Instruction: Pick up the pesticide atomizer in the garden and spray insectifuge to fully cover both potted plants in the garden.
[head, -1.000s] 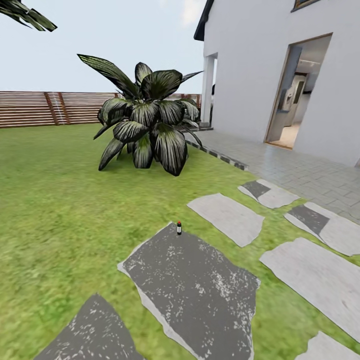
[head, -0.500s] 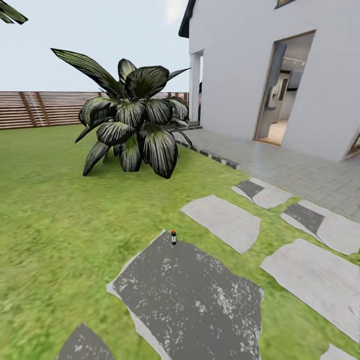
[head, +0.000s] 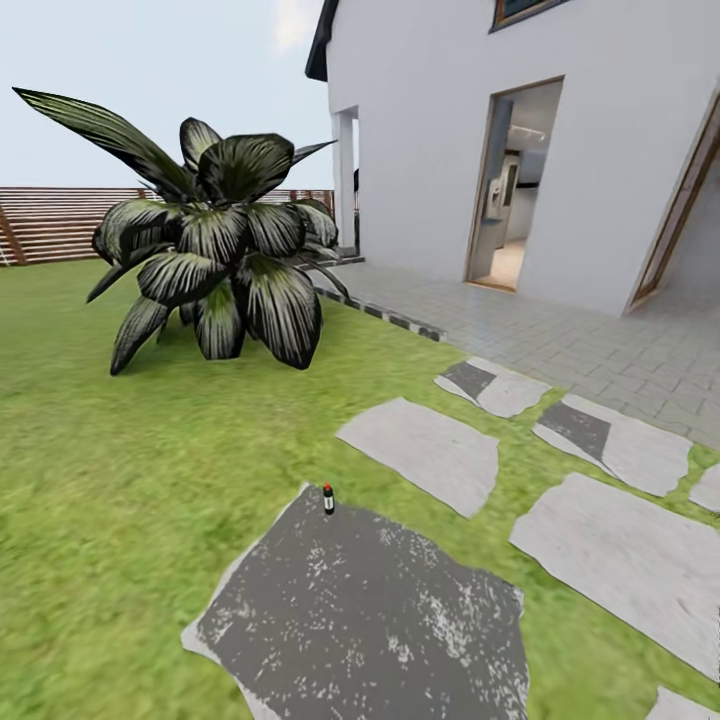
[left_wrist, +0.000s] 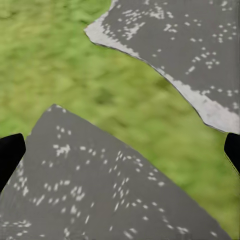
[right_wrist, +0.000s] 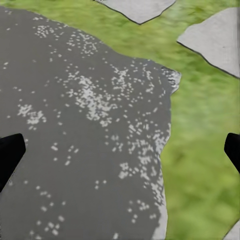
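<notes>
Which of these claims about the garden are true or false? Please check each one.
1. The pesticide atomizer stands upright at the edge of a dark stepping stone. True.
2. The atomizer sits inside the house doorway. False: it is out on the lawn stones.
3. A large dark-leaved plant grows on the grass beyond the atomizer. True.
4. The right tool is clamped on the atomizer. False: its fingers are spread wide over bare stone.
</notes>
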